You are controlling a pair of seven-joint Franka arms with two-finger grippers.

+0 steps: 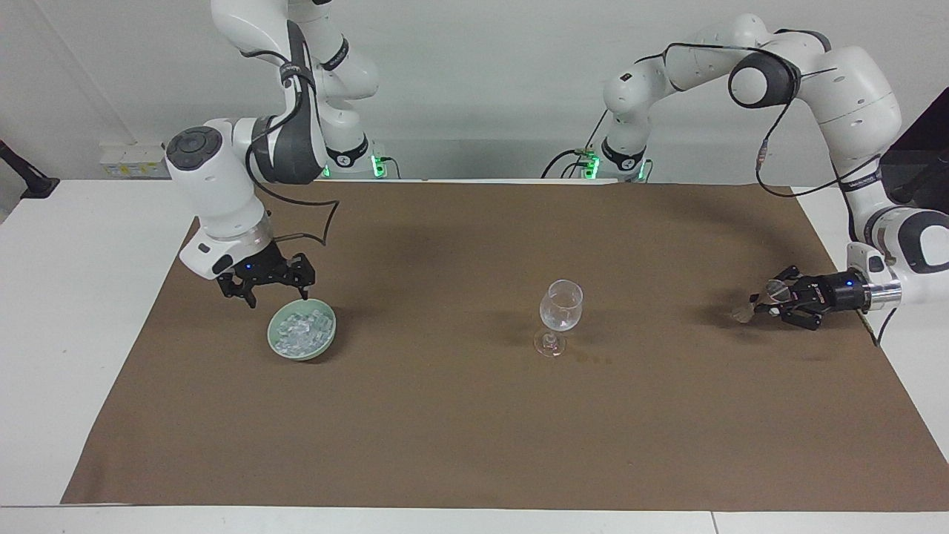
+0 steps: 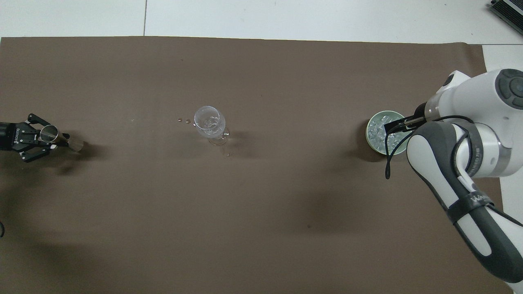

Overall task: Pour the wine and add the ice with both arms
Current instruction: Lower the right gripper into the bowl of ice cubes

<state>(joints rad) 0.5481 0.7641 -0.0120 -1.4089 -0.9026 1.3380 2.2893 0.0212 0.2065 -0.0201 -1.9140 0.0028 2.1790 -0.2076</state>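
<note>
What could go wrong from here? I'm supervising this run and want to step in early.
The open right hand hangs low over the bowl of ice; a misjudged descent could tip it. The left hand holds a small metal cup roughly upright; leftover liquid may drip if it tips. The wine glass looks easy to topple.
</note>
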